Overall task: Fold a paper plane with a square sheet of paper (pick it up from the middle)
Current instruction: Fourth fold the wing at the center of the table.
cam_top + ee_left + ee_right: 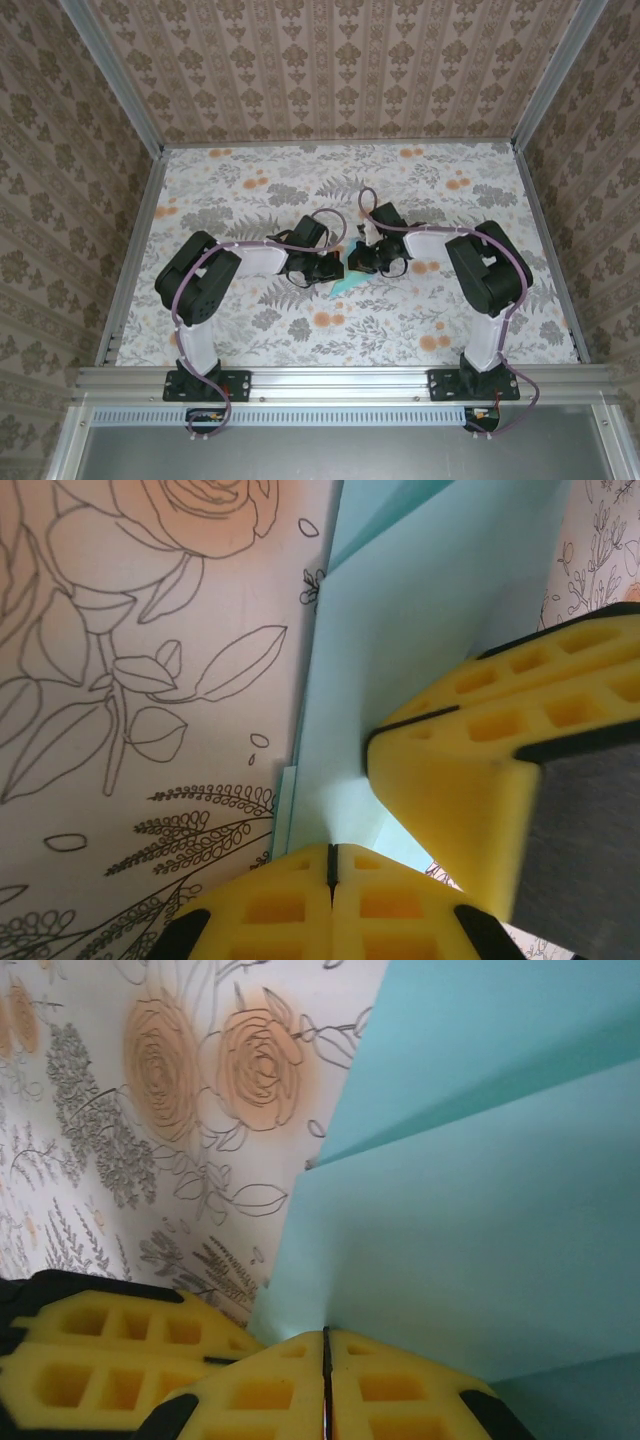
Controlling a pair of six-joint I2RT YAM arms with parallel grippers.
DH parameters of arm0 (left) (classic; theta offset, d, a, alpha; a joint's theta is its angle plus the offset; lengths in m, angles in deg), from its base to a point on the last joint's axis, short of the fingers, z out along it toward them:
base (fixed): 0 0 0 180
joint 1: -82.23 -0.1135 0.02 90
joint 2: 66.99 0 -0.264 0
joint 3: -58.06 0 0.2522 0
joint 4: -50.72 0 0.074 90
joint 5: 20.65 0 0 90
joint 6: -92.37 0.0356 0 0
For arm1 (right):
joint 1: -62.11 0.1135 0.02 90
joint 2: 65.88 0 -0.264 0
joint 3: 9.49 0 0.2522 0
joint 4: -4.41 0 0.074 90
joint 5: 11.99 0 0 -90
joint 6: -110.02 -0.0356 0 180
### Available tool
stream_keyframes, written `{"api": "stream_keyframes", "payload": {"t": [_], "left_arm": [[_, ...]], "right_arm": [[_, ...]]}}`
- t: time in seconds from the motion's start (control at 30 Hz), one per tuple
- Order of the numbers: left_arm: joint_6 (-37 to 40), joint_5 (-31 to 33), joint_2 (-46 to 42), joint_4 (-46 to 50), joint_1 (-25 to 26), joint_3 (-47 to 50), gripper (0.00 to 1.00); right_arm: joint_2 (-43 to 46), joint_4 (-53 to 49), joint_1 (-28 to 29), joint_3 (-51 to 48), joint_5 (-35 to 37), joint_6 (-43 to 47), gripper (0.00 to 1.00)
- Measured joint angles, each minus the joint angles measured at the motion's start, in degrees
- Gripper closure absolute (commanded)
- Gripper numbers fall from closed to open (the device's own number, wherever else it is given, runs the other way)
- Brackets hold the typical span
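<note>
From above, my left gripper (322,266) is down near the middle of the flowered table (250,190). On its wrist camera the yellow pads (270,910) are pressed together, and the turquoise sheet of paper (400,660) runs straight into their seam. I read that as a pinch on a raised fold, though the seam hides how much paper is caught. The sheet (344,284) lies between the two arms, already creased, with one flap overlapping another and a pointed corner poking out towards the bases. Just beside it on the right, my right gripper (374,260) has its pads closed too, nipping the same fold (480,1210) at their tips (325,1345). Two grips this close together make sense: each holds the crease firm while the other works
</note>
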Motion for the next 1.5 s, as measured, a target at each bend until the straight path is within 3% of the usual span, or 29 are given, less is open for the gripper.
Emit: {"api": "stream_keyframes", "payload": {"t": [0.53, 0.9, 1.13, 1.33, 1.5], "left_arm": [[0.0, -0.02, -0.24, -1.09, -0.07, 0.76, 1.0], [3.74, -0.07, -0.24, -0.17, -0.22, 0.33, 1.0], [15.43, -0.81, -0.22, 5.22, -1.81, -1.81, 1.0], [25.2, -1.14, 0.24, 10.36, -3.61, -4.11, 1.0], [28.79, -1.95, 0.66, 11.96, -4.24, -4.98, 1.0]], "right_arm": [[-1.99, -0.83, -12.68, 3.04, 1.77, -2.91, 0.9], [-0.5, -0.39, -15.54, 4.35, 7.87, -4.57, 0.9], [9.55, 4.48, -14.12, -3.04, 5.53, -6.97, 0.89], [8.59, 9.4, -6.75, -6.38, 2.99, -11.08, 0.89], [4.96, 13.42, -3.15, -6.43, 1.99, -14.25, 0.9]]}}
